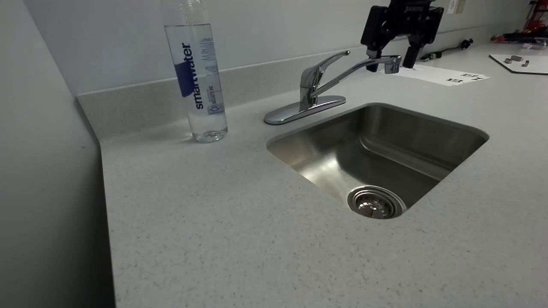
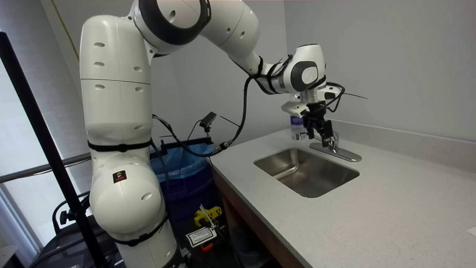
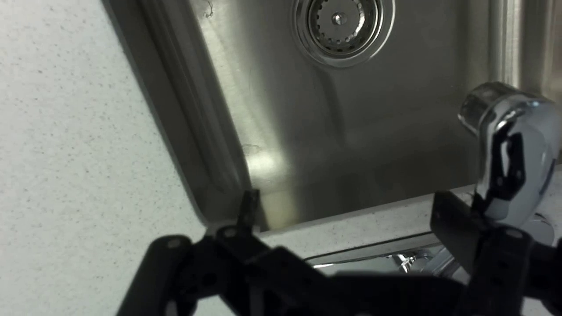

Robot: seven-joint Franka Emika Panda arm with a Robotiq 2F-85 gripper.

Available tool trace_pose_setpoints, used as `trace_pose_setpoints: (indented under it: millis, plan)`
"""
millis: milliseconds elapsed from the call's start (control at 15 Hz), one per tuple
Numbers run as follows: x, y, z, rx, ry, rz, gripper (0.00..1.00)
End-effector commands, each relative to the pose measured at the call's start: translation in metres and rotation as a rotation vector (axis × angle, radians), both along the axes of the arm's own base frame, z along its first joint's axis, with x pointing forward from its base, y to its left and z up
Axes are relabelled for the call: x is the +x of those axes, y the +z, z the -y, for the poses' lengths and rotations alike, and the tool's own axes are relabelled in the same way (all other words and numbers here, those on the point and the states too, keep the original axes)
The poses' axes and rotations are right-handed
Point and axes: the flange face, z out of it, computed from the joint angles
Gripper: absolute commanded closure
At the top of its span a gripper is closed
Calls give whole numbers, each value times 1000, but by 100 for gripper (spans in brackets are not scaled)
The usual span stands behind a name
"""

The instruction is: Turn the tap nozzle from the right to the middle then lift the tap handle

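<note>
The chrome tap nozzle (image 1: 342,77) reaches out along the sink's back side in an exterior view, with its tip away from the bottle. The short tap handle (image 1: 327,64) sits atop the faucet body, angled up. My gripper (image 1: 390,67) is open, fingers pointing down by the nozzle's end. In the wrist view, the nozzle tip (image 3: 520,145) lies outside the gap, beside the right finger of the open gripper (image 3: 347,199). Whether they touch is unclear. In an exterior view, the nozzle tip (image 2: 300,135) shows left of the gripper (image 2: 319,138), which hides most of the handle.
The steel sink (image 1: 428,117) lies in front of the faucet; its drain (image 3: 338,19) shows in the wrist view. A water bottle (image 1: 199,85) stands beside the faucet. Paper (image 1: 441,75) lies beyond the gripper. A wall and low backsplash (image 2: 401,139) run behind.
</note>
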Motion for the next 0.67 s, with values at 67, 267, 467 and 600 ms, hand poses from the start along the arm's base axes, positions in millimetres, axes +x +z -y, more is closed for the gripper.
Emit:
trace_pose_setpoints:
  millis: [67,267,467,600]
  plan:
    - [-14,10,-1,-12,38,-47,0]
    - [-18,23,3,-14,56,-68,0]
    - [-20,38,4,-15,71,-60,0]
    - [-17,50,4,-9,77,-37,0]
